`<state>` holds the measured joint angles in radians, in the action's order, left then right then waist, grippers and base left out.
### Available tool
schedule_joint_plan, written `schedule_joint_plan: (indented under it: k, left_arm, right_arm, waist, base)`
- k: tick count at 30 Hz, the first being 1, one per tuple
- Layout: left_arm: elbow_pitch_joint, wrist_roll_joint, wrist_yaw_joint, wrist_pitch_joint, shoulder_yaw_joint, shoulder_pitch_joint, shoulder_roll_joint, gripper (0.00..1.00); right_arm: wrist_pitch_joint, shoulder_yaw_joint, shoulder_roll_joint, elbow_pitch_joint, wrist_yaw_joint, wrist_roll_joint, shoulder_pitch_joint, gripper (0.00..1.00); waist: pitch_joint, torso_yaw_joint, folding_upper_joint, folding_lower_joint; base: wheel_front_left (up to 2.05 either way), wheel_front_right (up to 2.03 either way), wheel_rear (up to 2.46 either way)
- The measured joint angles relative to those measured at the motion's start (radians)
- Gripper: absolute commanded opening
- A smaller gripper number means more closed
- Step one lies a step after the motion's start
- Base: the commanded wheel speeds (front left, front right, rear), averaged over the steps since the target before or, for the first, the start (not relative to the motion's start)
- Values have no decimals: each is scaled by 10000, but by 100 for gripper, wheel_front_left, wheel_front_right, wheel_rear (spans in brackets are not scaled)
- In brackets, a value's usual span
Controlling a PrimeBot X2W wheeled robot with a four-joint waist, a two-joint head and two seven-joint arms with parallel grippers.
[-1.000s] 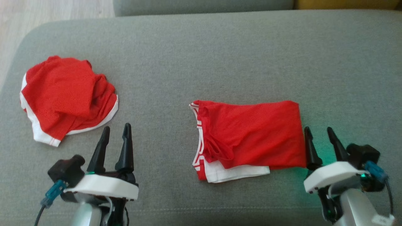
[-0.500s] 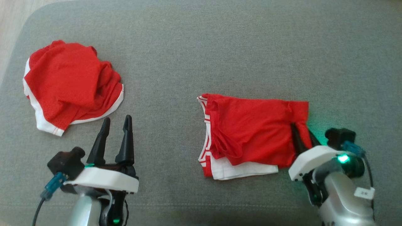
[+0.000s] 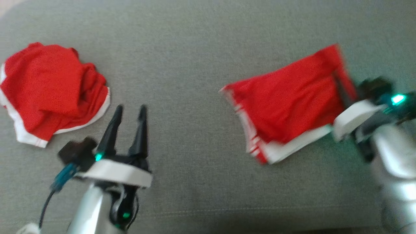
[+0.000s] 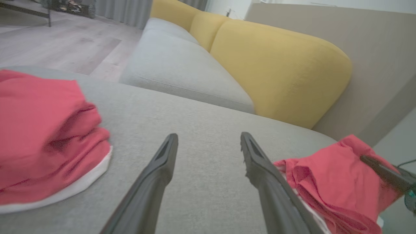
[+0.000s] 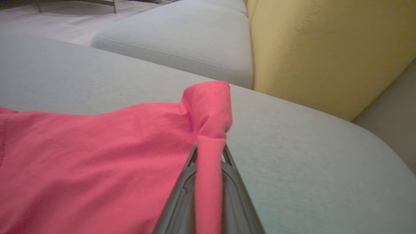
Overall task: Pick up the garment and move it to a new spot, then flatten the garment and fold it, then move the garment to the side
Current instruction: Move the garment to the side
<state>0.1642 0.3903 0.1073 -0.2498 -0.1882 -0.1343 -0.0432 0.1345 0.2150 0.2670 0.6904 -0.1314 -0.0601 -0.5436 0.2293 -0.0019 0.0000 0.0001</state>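
Clamped down since a second ago: right gripper (image 5: 209, 152), pinching the right edge of the folded garment (image 3: 289, 104), cloth dragged askew toward the right of the grey cushion (image 3: 201, 48). Left gripper (image 3: 130, 112) spread wide, empty. Risky single-edge hold: may slip, or pull the fold apart.

- A broad grey cushion (image 3: 201, 42) of plain woven fabric carries everything, and a faint seam runs along its near edge.
- A crumpled red garment (image 3: 48, 91) with white trim lies heaped near the cushion's left side.
- A folded red garment (image 3: 292, 100), white-banded along its lower-left side, lies tilted and well apart to the right. Its right edge is bunched upward.
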Motion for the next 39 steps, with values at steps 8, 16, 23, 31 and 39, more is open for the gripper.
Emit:
schedule_joint_plan:
  k: [8, 16, 23, 31, 39]
  left_arm:
    - [-59, -535, 165, -2, -441, -1786, 12, 100]
    - [-380, -690, 171, -69, -512, -2640, -27, 100]
    - [-585, -518, 171, -69, -520, -2889, -199, 100]
    - [-581, -502, 171, -69, -512, -2889, -209, 100]
    - [-424, -341, 171, -69, -295, -2827, -186, 100]
  right_arm:
    - [-662, -842, 1791, 441, 0, -849, -1476, 0]
    - [-1007, -1985, 2215, 575, 0, -1043, -2401, 0]
    - [-1335, -3010, 1973, 410, 0, -523, -2684, 0]
    - [-1526, -3457, 1626, -71, 0, -341, -2662, 59]
    - [-1626, -3388, 1348, -980, 0, -474, -2440, 100]
  waist:
    - [911, -319, 0, 0]
    - [1867, -590, 0, 2]
    - [2540, -823, 0, 2]
    - [2605, -837, 0, 0]
    - [2100, -721, 0, 0]
  base:
    - [0, 0, 0]
    - [0, 0, 0]
    - [0, 0, 0]
    - [0, 0, 0]
    - [0, 0, 0]
